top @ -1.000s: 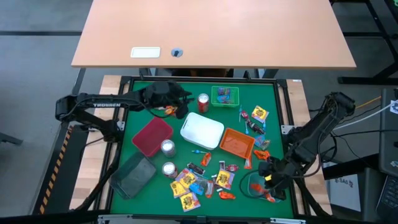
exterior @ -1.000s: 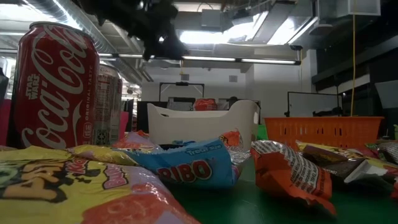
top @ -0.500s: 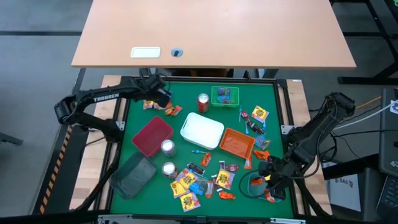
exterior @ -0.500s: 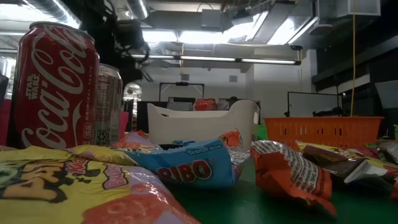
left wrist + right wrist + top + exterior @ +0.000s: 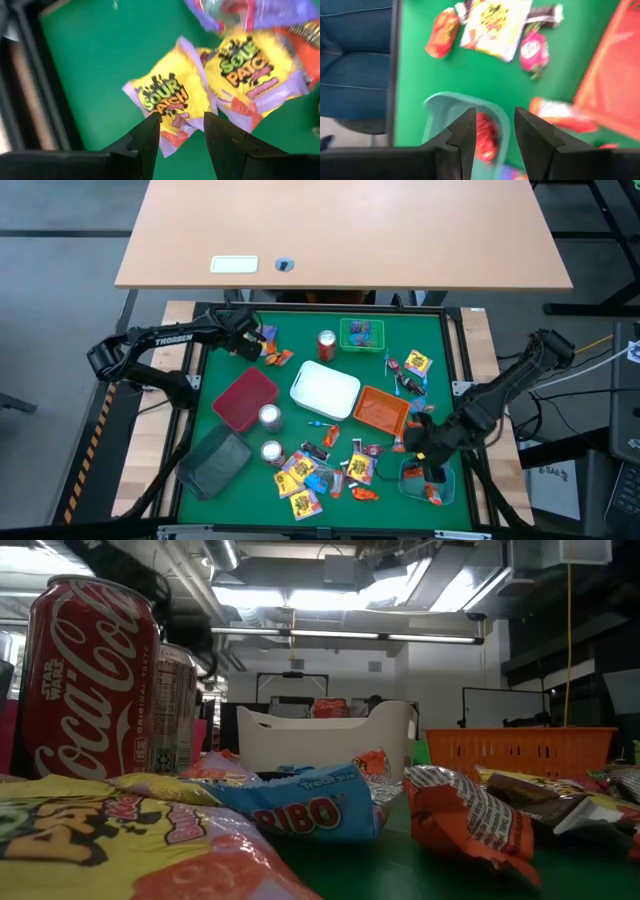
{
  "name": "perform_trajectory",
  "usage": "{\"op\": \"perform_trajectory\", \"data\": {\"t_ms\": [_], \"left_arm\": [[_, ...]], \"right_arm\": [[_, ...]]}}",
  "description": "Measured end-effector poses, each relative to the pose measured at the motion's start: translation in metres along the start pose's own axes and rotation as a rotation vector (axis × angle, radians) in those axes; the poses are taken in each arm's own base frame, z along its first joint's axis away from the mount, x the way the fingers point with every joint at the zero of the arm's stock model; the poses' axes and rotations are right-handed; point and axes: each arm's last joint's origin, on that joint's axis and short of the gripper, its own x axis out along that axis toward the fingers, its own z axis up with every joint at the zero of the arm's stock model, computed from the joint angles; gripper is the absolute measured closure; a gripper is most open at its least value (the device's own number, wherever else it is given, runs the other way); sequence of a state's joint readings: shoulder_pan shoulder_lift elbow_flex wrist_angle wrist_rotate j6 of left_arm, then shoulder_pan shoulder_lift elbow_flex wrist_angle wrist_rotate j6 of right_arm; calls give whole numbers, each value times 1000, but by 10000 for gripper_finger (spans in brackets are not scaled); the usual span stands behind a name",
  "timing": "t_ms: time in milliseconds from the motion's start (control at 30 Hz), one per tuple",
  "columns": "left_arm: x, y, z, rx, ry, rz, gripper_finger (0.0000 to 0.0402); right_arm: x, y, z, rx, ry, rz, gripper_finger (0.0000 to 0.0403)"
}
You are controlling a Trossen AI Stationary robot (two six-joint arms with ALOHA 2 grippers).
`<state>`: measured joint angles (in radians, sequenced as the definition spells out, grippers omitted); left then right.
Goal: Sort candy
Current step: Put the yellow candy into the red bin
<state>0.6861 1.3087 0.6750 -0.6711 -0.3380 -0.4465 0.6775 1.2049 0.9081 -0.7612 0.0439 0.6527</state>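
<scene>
Sorting under way, with most candy (image 5: 330, 472) scattered along the near edge of the worktop (image 5: 300, 350), between the two silver cans (image 5: 270, 434) and the teal tray (image 5: 427, 483) at the near right corner. Right gripper (image 5: 432, 470) poised just above that teal tray, fingers apart and empty, a red candy (image 5: 486, 136) lying in the tray directly below. Left gripper (image 5: 181, 131) hovering over the far left corner of the worktop, fingers apart with nothing between them, lined up on a yellow packet (image 5: 167, 102) that lies partly on top of a second yellow packet (image 5: 250, 77). Likely trouble here: overlapping wrappers, so a closing grip could catch both packets or drag the neighbour along; slick foil could also slip from the fingertips. Packets close to the worktop's left rim, so a nudge could push one against the edge or off the green mat. On the right, risk of clipping the tray wall when lifting away, shifting the tray. Red tray (image 5: 244, 398), white tray (image 5: 324, 389), orange tray (image 5: 380, 410) and green tray (image 5: 361, 333) standing mid-worktop, a red can (image 5: 326, 343) beside the green one.
</scene>
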Motion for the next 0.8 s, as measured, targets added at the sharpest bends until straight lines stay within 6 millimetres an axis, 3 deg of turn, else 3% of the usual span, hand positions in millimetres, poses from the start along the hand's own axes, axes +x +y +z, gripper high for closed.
{"op": "perform_trajectory", "data": {"t_ms": [233, 400, 800], "left_arm": [[26, 7, -20, -38, -10, -9, 260], [33, 8, -27, -43, -19, -10, 270], [34, 7, -26, -50, -33, -44, 394]], "right_arm": [[-1, -28, 18, -99, -35, -63, 271], [-2, -44, 27, -151, -47, -101, 271], [-8, -75, 39, -182, -73, -174, 271]]}}
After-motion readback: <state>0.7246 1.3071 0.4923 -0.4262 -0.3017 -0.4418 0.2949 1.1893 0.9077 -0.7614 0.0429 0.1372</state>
